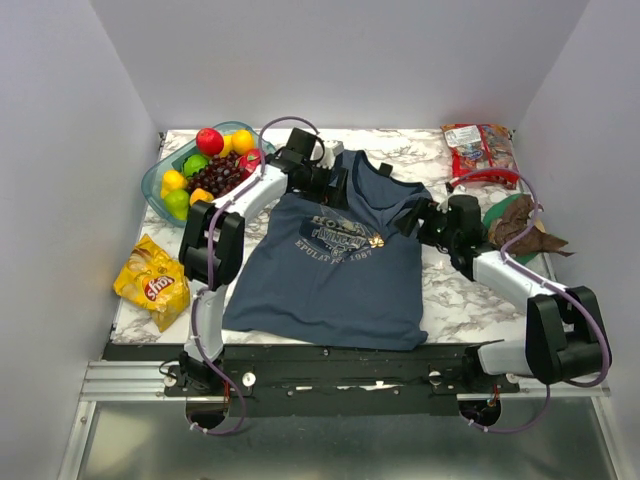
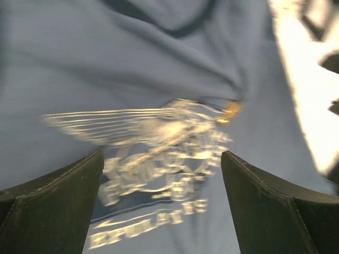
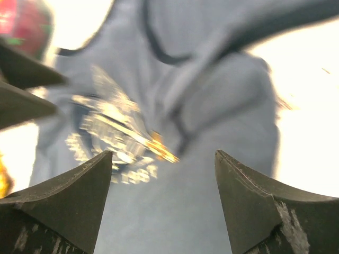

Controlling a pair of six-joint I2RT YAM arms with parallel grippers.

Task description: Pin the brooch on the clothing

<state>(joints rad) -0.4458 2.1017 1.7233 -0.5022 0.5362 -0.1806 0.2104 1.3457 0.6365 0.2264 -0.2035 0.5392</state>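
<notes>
Blue clothing (image 1: pixel 330 290) lies flat on the bench (image 1: pixel 450 295), with the gold brooch (image 1: pixel 376 241) at the print's right-arm edge. Right hand (image 1: pixel 410 222), spread wide and empty, hovers just beside it, and it's the nearer one. Left hand (image 1: pixel 338 190), spread and empty too, sits farther back by the neckline.

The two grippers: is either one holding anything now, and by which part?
Nothing is held. The left gripper and the right gripper both stand open over the clothing, and the brooch lies on its print, touched by neither.
</notes>
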